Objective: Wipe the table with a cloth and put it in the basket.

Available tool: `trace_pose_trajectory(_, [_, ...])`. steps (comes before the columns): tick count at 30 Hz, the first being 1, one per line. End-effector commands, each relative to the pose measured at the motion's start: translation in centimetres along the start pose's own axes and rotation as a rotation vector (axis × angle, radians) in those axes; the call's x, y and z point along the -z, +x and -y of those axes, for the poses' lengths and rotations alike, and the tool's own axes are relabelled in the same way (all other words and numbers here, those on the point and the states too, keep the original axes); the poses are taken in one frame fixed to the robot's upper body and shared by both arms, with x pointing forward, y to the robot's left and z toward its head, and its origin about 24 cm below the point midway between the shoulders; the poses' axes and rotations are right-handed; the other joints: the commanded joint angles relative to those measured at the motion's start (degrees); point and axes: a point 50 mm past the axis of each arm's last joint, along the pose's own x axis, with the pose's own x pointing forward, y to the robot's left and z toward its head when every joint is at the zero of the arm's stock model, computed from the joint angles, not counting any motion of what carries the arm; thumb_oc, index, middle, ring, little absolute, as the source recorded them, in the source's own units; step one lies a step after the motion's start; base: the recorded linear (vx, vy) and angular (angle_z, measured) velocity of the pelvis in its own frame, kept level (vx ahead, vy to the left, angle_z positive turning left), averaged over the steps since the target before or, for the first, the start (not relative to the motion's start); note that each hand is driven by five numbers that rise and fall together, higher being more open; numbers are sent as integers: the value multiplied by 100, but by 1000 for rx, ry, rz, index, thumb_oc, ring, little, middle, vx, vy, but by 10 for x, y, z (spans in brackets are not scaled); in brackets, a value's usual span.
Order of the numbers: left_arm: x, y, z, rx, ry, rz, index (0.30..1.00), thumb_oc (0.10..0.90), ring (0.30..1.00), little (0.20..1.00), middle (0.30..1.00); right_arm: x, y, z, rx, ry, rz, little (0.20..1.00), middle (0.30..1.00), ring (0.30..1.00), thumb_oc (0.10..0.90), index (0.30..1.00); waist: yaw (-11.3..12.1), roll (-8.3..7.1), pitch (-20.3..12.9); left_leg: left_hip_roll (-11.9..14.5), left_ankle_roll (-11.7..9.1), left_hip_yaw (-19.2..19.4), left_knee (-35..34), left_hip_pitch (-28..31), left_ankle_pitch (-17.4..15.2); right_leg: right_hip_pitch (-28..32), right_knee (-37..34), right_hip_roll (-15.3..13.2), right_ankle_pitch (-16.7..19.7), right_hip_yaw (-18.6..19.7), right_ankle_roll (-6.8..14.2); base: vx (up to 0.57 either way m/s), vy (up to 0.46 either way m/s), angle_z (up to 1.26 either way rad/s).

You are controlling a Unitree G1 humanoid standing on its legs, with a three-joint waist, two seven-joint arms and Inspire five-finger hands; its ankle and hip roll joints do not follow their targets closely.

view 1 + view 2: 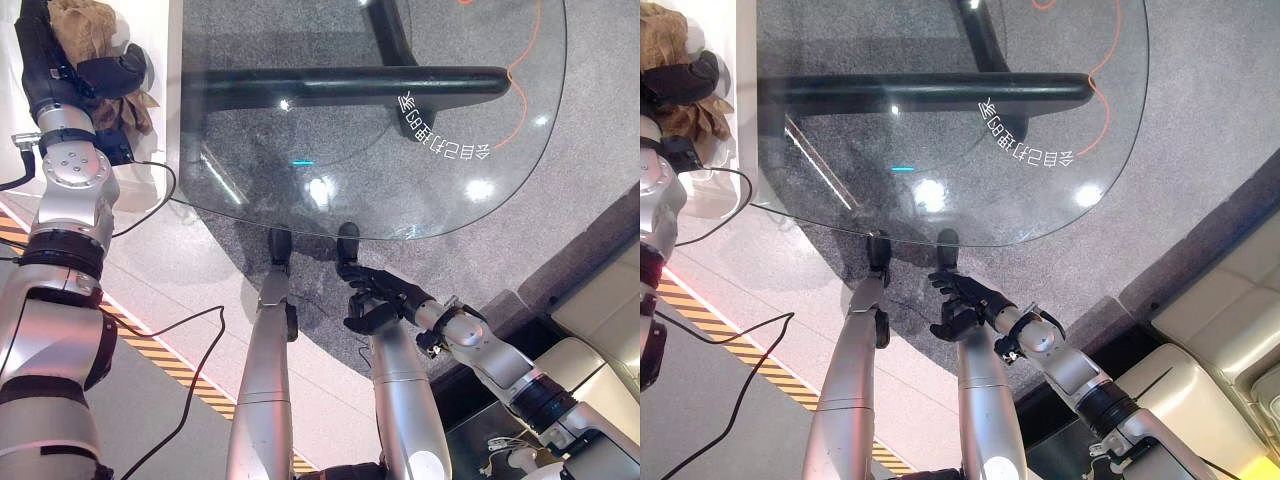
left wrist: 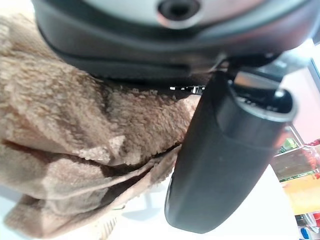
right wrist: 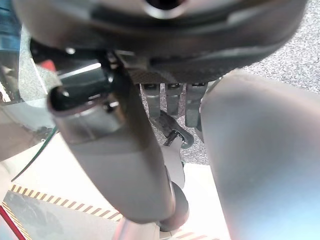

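Note:
A brown fluffy cloth (image 1: 85,25) hangs bunched in my left hand (image 1: 75,75) at the far left, above a white surface (image 1: 150,110) beside the glass table (image 1: 450,190). In the left wrist view the cloth (image 2: 65,140) is pressed against the palm with the thumb (image 2: 225,160) straight beside it. My right hand (image 1: 385,295) hangs in front of the table's near rim, higher than the glass, its fingers (image 3: 172,100) relaxed and holding nothing.
The round glass top stands on a dark base (image 1: 350,85) seen through it. Beige cushions (image 1: 600,310) lie at the lower right. A yellow-black striped floor line (image 1: 170,365) runs at the lower left.

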Motion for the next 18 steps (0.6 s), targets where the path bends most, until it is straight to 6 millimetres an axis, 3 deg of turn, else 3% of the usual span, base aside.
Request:
trace_pose_trajectory(1, [-2, -2, -34, -155, -42, 71, 900, 800, 900, 900, 900, 20, -8, -43, -109, 102, -14, 900, 900, 900, 800, 900, 277, 46, -119, -121, 343, 492, -44, 572, -554, 273, -474, 349, 330, 286, 242, -20, -37, 1])
trace_pose_trajectory(18, [-1, -25, -60, -313, -123, 205, 900, 800, 900, 900, 900, 26, -9, -53, -95, 171, -7, 900, 900, 900, 800, 900, 608, 22, -119, -131, 297, 320, -271, 1618, -568, 1428, -544, 346, 3, 26, 98, -46, -92, 2])
